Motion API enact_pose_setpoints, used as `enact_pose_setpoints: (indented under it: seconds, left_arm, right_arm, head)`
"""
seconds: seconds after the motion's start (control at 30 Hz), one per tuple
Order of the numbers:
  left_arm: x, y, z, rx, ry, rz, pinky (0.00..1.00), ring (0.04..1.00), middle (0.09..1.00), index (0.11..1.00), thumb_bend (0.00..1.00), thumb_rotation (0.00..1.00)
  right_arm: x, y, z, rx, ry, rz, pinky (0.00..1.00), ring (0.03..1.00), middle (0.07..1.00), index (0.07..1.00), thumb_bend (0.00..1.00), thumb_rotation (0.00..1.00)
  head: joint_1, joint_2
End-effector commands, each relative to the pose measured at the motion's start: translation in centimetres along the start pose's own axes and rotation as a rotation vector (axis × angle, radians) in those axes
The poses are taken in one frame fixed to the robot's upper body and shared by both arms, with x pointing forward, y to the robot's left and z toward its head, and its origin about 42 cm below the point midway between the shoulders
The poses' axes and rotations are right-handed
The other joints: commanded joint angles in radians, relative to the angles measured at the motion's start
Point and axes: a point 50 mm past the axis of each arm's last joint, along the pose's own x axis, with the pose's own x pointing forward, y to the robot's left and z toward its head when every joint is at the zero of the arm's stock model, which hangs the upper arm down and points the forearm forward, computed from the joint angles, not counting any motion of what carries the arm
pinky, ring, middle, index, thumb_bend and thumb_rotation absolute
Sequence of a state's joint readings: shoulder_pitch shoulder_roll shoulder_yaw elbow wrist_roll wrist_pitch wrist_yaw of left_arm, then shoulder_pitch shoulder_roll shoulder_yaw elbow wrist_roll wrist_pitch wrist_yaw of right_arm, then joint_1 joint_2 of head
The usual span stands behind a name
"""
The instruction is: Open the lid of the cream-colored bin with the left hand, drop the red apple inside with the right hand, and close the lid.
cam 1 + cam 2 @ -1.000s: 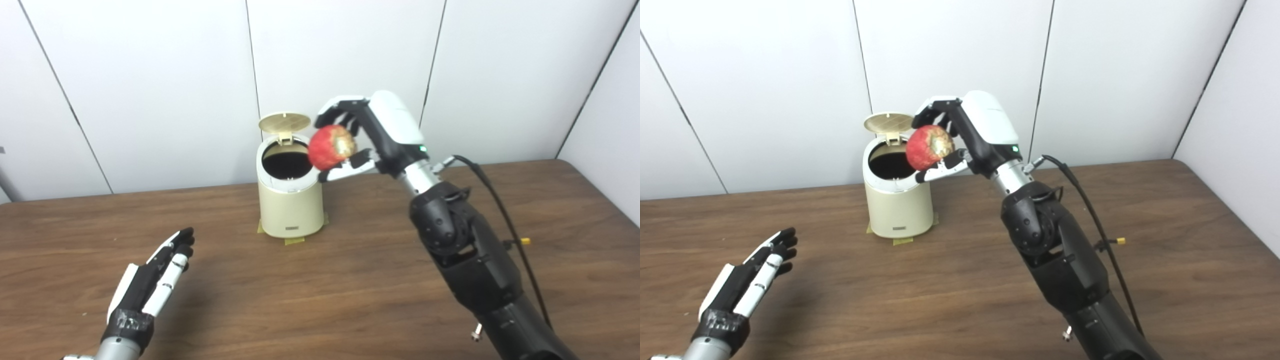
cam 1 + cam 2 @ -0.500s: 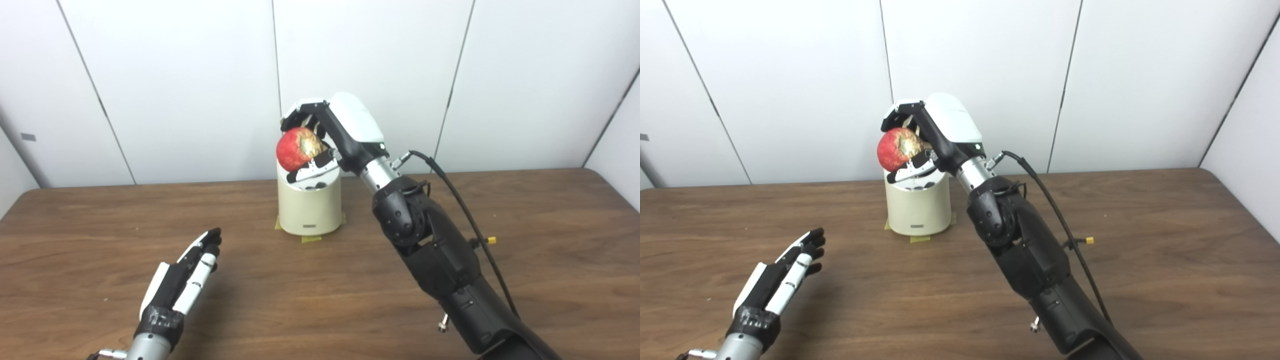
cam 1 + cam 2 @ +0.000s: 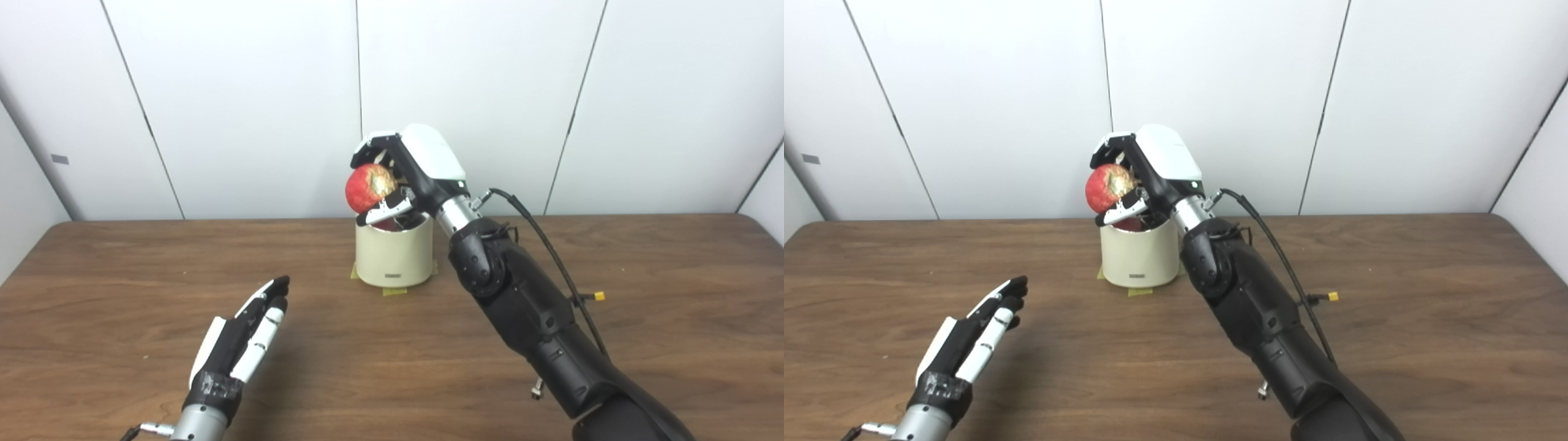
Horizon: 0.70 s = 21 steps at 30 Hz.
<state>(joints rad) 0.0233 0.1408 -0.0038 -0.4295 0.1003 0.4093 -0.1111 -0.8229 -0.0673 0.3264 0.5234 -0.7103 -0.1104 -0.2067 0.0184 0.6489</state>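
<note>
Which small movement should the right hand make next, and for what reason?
Probably move a little to the right, to centre the apple over the bin. The right hand holds the red apple just above the open mouth of the cream-colored bin. The left hand waits open, well clear.

Right hand (image 3: pixel 407 177) raised, fingers curled in a grasp, left hand (image 3: pixel 242 343) flat, fingers extended

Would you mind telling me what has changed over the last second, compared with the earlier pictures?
The camera has panned, so the whole scene shifted. Beyond that, the right robot hand carried the red apple from beside the cream-colored bin to just above its opening, still gripping it. The left robot hand stayed open over the table; the bin did not move.
</note>
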Motion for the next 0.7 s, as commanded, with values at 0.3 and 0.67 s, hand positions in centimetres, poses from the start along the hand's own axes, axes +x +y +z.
enact_pose_setpoints:
  seconds: [0.3,0.67]
  left_arm:
    - [0.3,0.2,0.9,-0.012,-0.061,0.01,0.9,0.932,0.933,0.913,0.49,0.83]
    - [0.4,0.1,0.9,-0.013,-0.057,0.004,0.89,0.933,0.934,0.911,0.49,0.82]
  right_arm:
    - [2.5,-3.5,0.8,-0.052,-0.053,-0.12,0.32,0.41,0.507,0.533,0.5,0.0]
    - [1.8,-4.3,-0.7,-0.13,-0.054,-0.124,0.33,0.402,0.503,0.535,0.5,0.0]
  head:
    - [-0.013,0.003]
    - [-0.02,0.005]
